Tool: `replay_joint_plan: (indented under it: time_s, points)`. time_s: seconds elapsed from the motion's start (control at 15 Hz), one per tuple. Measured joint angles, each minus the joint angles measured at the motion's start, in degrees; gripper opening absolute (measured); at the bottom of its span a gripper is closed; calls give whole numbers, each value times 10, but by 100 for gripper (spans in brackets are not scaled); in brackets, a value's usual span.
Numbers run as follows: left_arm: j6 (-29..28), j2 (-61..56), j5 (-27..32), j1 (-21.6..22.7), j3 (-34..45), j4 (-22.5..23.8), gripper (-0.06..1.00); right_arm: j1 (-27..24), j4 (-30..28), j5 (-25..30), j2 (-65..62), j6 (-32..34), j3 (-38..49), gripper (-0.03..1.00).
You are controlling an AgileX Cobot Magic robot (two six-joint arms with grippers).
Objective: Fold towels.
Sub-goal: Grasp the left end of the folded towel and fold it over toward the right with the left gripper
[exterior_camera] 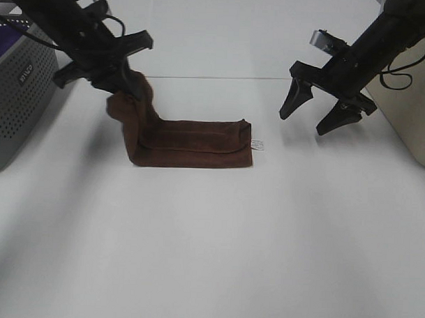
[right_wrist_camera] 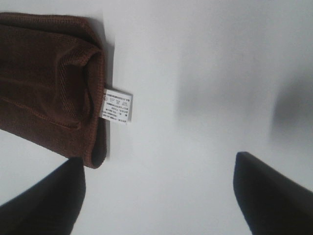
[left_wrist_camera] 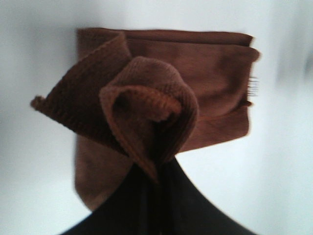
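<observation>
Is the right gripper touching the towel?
Apart. The exterior high view shows the open right gripper hanging clear of the towel, bare table between them.

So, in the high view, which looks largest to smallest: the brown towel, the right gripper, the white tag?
1. brown towel
2. right gripper, raised nearer the camera, so perhaps flattered
3. white tag, clearly smallest

High overview; two close wrist views, towel (exterior_camera: 192, 141) shared by all.

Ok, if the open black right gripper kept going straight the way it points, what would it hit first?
The right gripper would probably meet bare white table first, just beside the tagged end of the dark reddish-brown microfibre towel.
</observation>
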Motion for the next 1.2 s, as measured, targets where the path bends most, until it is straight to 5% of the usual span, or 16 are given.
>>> replay_joint_plan:
  time_s: [0.13, 0.47, 0.53, 0.8, 1.0, 1.2]
  points:
    - [6, 36, -42, -46, 0, -73, 4, 0, 0, 0, 0, 0, 0, 78]
    - [0, 85, -167, -110, 0, -143, 7, 0, 0, 12, 0, 0, 0, 78]
    - [0, 87, -182, -116, 0, -150, 13, 0, 0, 15, 0, 0, 0, 78]
    - [0, 88, -221, -121, 0, -227, 68, 0, 5, 23, 0, 0, 0, 78]
    - [37, 87, -230, -115, -8, -248, 75, 0, 46, 41, 0, -14, 0, 78]
    - [98, 62, -226, -74, -18, -219, 75, 2, 170, 62, 0, -77, 0, 78]
